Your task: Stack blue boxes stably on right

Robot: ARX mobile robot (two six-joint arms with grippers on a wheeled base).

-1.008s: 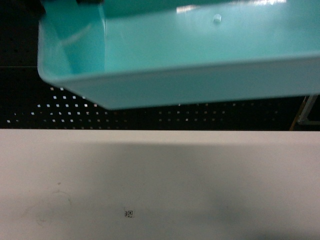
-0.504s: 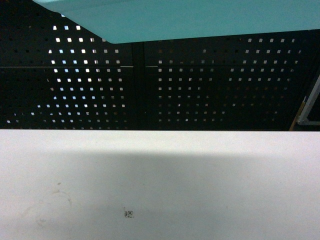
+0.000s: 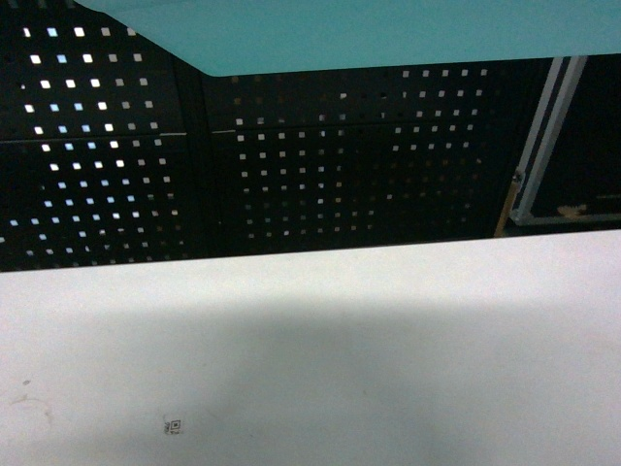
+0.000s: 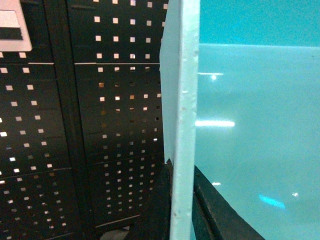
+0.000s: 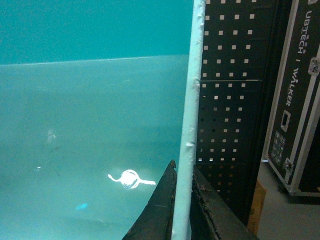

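seen from the head camera: only the underside of a turquoise bin (image 3: 388, 34), held high across the top edge, long axis running left to right, left end tipped a little lower. below it a black pegboard wall (image 3: 291, 175), then a white table (image 3: 388, 330) with a tiny printed marker (image 3: 174, 425) near its front left. at far right, a metal-edged frame (image 3: 543, 146) leaning beside the wall.

from the left wrist: left gripper (image 4: 181, 200) clamped on the bin's pale rim (image 4: 182, 125), one dark finger each side of the wall, bin interior to the right, pegboard to the left.

from the right wrist: right gripper (image 5: 182, 205) likewise pinching the opposite rim, bin interior to the left, pegboard and a black flight case (image 5: 295, 100) lettered "ubtech walker" to the right.
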